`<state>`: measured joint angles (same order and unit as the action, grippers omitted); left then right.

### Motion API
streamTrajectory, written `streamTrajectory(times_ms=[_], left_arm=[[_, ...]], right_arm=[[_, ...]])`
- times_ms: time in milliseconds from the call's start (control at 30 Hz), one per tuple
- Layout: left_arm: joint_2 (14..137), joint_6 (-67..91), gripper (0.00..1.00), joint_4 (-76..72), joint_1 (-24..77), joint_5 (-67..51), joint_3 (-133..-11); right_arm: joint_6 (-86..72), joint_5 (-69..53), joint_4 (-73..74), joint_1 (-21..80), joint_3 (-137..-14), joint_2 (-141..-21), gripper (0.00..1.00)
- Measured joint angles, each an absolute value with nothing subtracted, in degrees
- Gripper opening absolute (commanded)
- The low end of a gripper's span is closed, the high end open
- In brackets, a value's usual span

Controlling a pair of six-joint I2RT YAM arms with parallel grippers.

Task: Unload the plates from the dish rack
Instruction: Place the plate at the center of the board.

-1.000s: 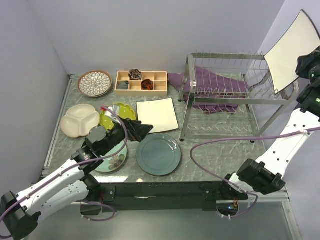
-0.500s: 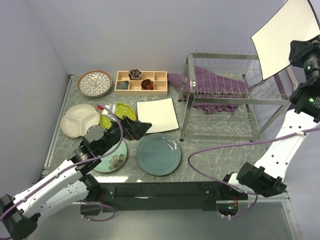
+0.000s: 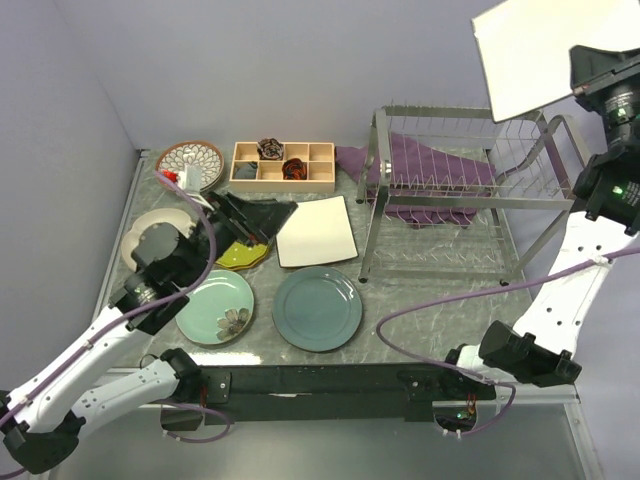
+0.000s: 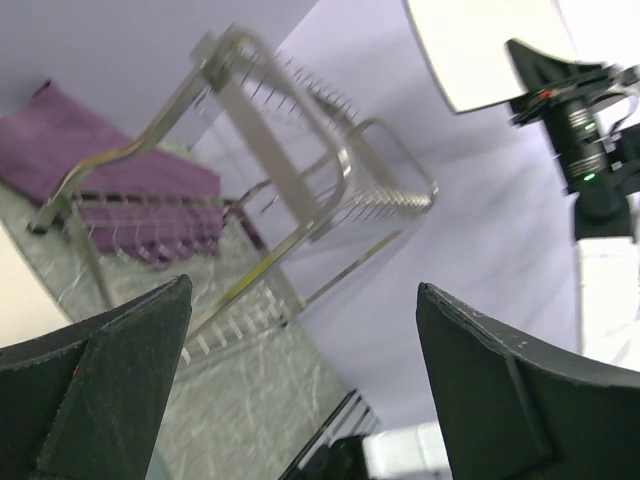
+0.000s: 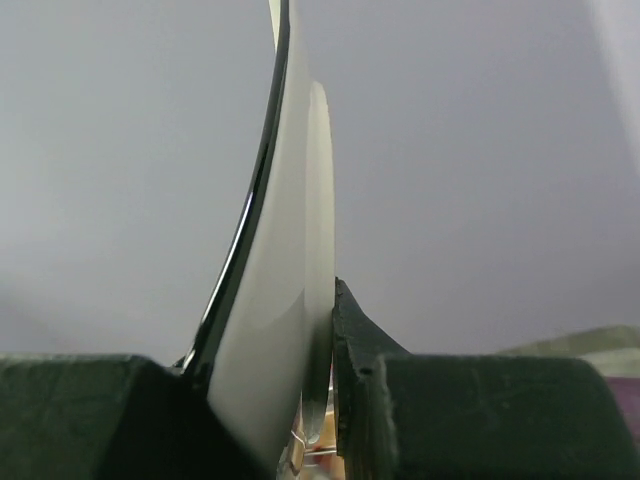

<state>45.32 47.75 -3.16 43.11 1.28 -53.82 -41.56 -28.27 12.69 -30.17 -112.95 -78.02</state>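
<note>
My right gripper [image 3: 583,88] is shut on a white square plate [image 3: 530,55] and holds it high above the dish rack [image 3: 450,190], whose tines hold no plates. The right wrist view shows that plate [image 5: 270,300] edge-on between the pads of the right gripper [image 5: 320,400]. My left gripper [image 3: 268,222] is open and empty over the yellow-green plate [image 3: 240,256]. On the table lie a brown-rimmed plate [image 3: 190,160], a cream divided plate [image 3: 138,228], a second white square plate [image 3: 315,232], a teal plate [image 3: 317,308] and a pale green floral plate [image 3: 215,306]. No orange plate shows.
A wooden compartment tray [image 3: 282,165] stands at the back, beside the brown-rimmed plate. A purple cloth [image 3: 430,170] lies under and behind the rack. The left wrist view looks between its open gripper [image 4: 300,370] at the rack [image 4: 300,190] and the lifted plate [image 4: 490,50].
My right arm has lifted the white square plate up and to the left, above the rack. My left gripper has risen and turned a little.
</note>
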Motion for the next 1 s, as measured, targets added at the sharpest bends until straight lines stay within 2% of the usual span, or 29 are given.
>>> streamTrajectory(times_ms=[133,267,533,700,900,933,1000], left_arm=[[47.07,47.68,0.98,-2.44,43.11,1.63,-59.68],[47.83,47.51,0.98,-1.93,43.11,1.85,-62.87],[45.04,47.99,0.94,-4.08,43.11,3.38,-61.47],[44.73,49.17,0.91,-7.31,43.11,4.69,-60.20],[44.40,51.00,0.80,-11.11,43.11,7.62,-56.84],[44.31,51.42,0.72,-11.51,43.11,8.14,-56.25],[44.25,52.29,0.64,-12.67,43.11,9.21,-55.27]], right_arm=[[-49.30,-28.93,9.76,-23.81,-112.92,-78.02,0.00],[-52.84,-28.71,7.25,-12.05,-112.79,-77.89,0.00],[-52.53,-25.87,3.03,13.34,-103.72,-73.76,0.00],[-50.78,-22.72,0.95,25.21,-97.84,-72.25,0.00],[-49.32,-17.43,-2.63,33.69,-90.96,-72.12,0.00],[-49.32,-16.58,-3.70,34.89,-89.41,-72.12,0.00],[-49.32,-15.31,-4.86,36.42,-87.05,-72.12,0.00]])
